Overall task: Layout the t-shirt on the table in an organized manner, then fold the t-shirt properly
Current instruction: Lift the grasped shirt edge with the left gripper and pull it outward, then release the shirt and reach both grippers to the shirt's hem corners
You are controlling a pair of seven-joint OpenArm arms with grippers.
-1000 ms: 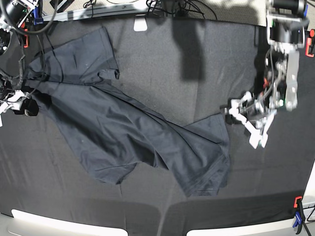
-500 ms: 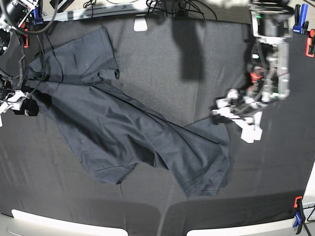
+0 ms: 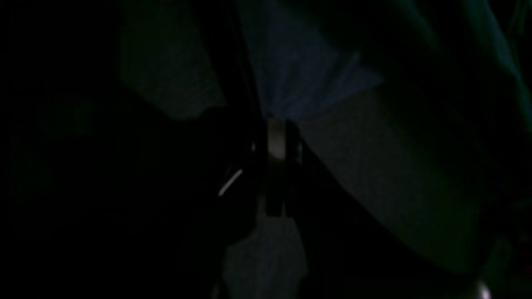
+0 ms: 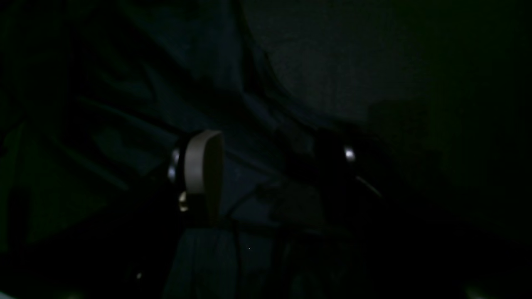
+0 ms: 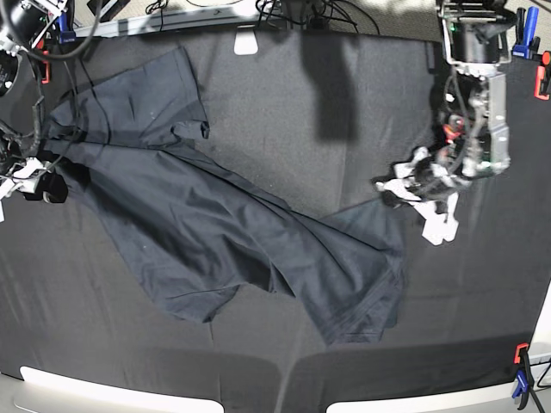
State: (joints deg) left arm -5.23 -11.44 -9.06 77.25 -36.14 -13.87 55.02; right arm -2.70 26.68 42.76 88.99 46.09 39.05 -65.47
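Two robot arms are working at opposite ends of a black-draped counter (image 5: 284, 112), with the t-shirt (image 5: 215, 232) lying rumpled across it in the overhead view. Going from the left edge of that view, the right arm's fingers (image 5: 34, 181) are sitting at the shirt's bunched upper-left end, beside a sleeve that is spreading toward the counter's far edge. The right wrist camera, though very dark, is showing those fingers (image 4: 203, 166) standing well apart, open above wrinkled dark cloth, and whether they are touching it cannot be told. The shirt's body is stretching diagonally from there down toward the middle and right, twisted into long folds, its lower end lying in a crumpled lobe near the counter's front edge. At the shirt's upper right corner, the left arm's fingers (image 5: 389, 191) are closing together on the fabric's edge; the left wrist view is showing the pads (image 3: 276, 139) pressed nearly shut with bluish cloth fanning out just above them. A red-orange clamp (image 5: 521, 353) is holding the counter's covering at the near right corner, well apart from the shirt.
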